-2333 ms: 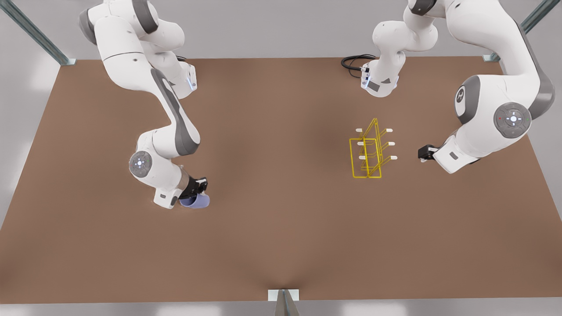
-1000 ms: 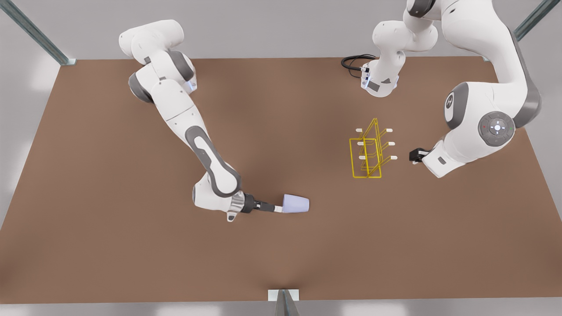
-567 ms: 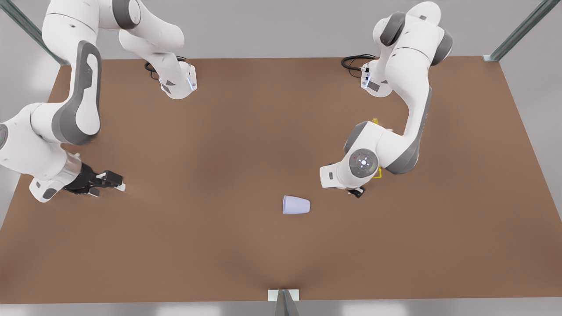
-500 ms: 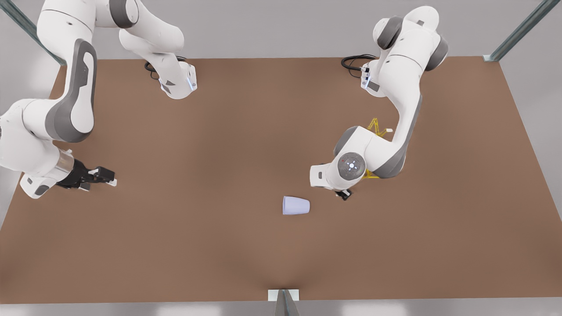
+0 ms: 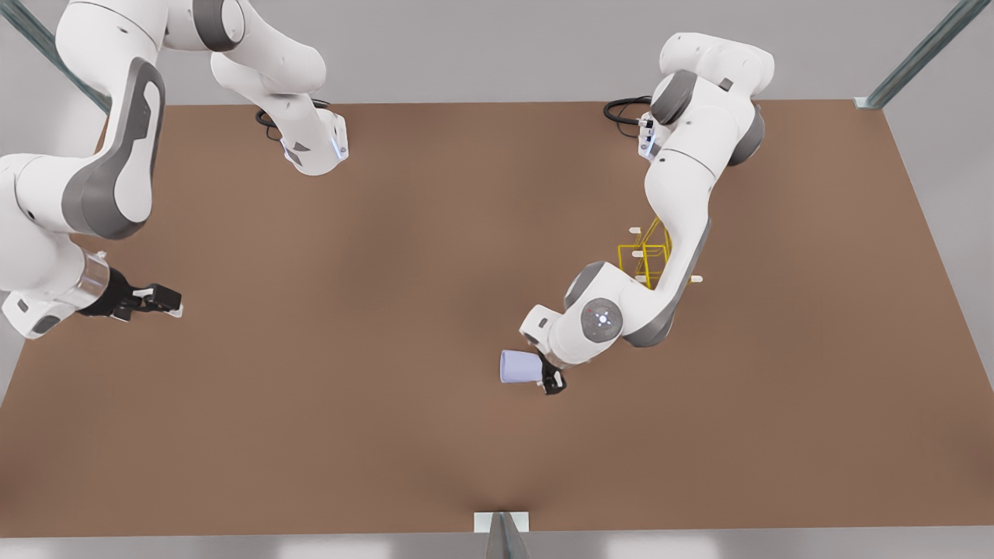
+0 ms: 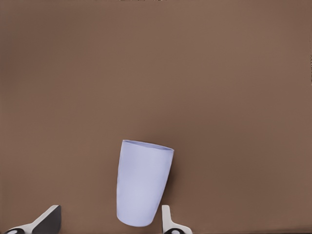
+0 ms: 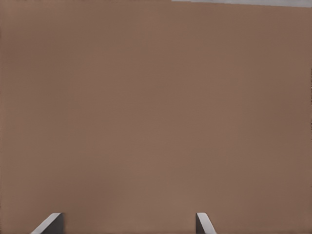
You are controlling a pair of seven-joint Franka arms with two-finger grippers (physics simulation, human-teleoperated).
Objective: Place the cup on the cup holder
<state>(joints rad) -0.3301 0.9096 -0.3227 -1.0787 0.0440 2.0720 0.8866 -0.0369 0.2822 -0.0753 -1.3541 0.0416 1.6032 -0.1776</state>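
The lavender-blue cup [image 5: 519, 366] lies on its side on the brown table, a little to the front view's right of the middle. My left gripper [image 5: 543, 373] is at the cup's narrow end, on the front view's right. Seen from the left wrist, the cup [image 6: 144, 183] has its base between the spread fingertips [image 6: 168, 220] and its rim pointing away; the left gripper [image 6: 111, 209] is open. The yellow cup holder [image 5: 651, 252] stands farther back, partly hidden by the left arm. My right gripper [image 5: 172, 301] waits open at the front view's left edge.
The right wrist view has bare brown table under the right gripper [image 7: 129, 215]. Both arm bases [image 5: 314, 151] stand at the table's far edge, with a black cable [image 5: 621, 109] beside the one on the front view's right. A metal bracket [image 5: 501, 524] sits at the near edge.
The right gripper laid the cup down near the middle, let go and withdrew toward the front view's left. The left arm swung from beside the holder down to the cup.
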